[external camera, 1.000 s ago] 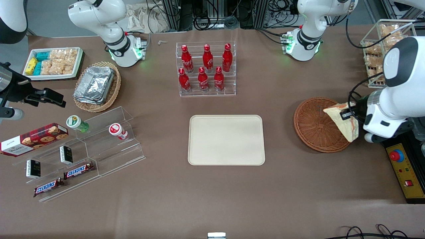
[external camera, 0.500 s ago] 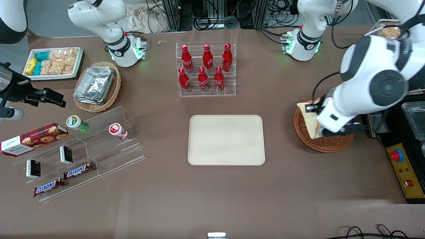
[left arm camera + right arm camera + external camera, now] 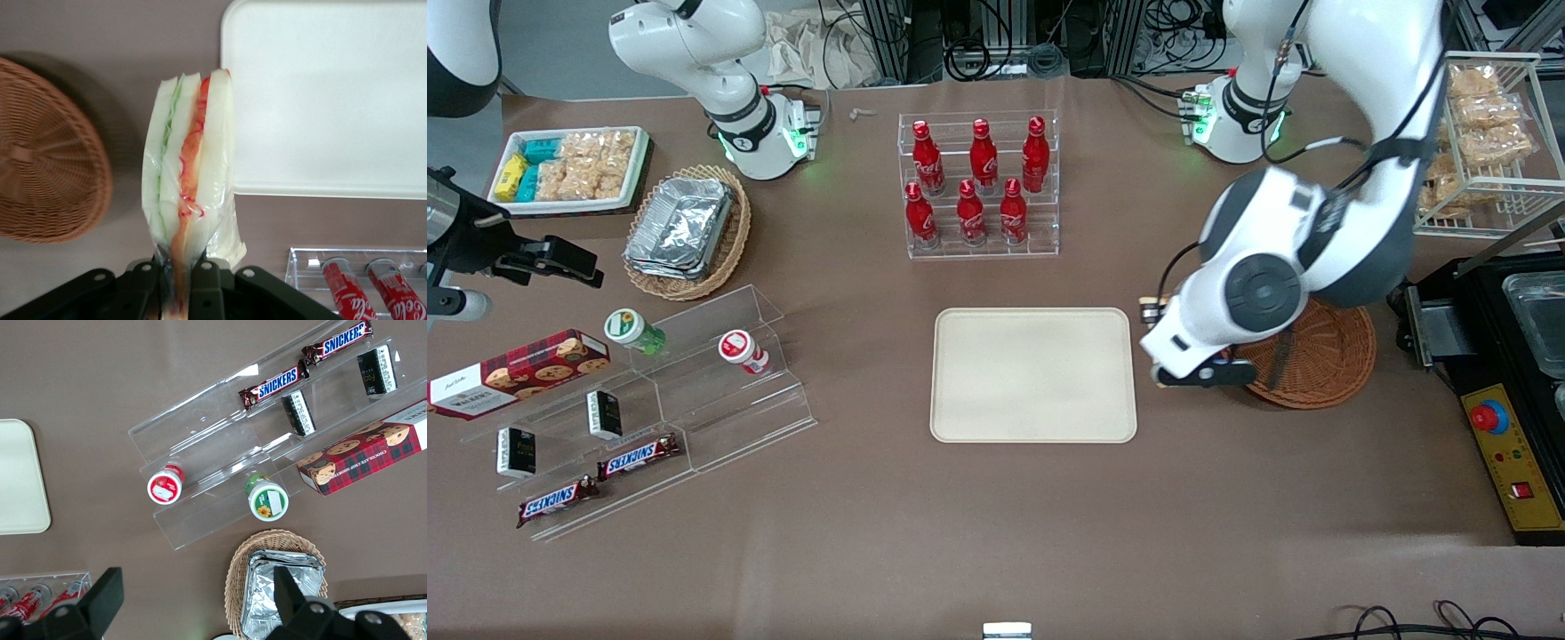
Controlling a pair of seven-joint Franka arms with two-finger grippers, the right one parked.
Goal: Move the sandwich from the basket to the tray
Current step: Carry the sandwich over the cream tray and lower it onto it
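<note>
Now the sandwich, a wrapped wedge of pale bread with red and green filling showing along its edge, is out of the basket and hangs in the air, pinched at one end by the gripper. The wrist view shows the jaws closed tight on the sandwich's narrow end, with the clear wrap bunched between the two black fingers; the rest of the wedge sticks out freely from them.

Taking the tray as the landmark: the sandwich is held above bare table just beside the tray's edge on the working arm's side, between the tray and the basket. The tray has nothing on it. The round reddish-brown basket sits near the tray toward the working arm's end of the table, with no sandwich left in it.

So the pickup looks done and the carry seems well under way. What remains, judging from this, is to move over the tray, lower, and release.
</note>
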